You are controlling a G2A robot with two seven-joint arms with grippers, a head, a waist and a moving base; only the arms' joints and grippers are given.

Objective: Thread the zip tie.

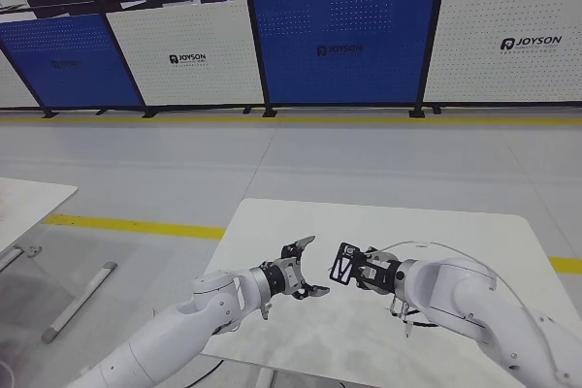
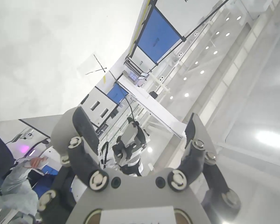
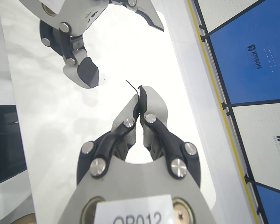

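My right pincer (image 3: pixel 140 97) is clamped on the thin black zip tie (image 3: pixel 133 86), its tip poking past the fingertips, above the white desk (image 1: pixel 388 223). My left pincer (image 3: pixel 127 54) gapes wide, facing it, close by.

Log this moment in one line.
left gripper open, empty | right gripper shut on zip tie | grippers facing, apart, over table
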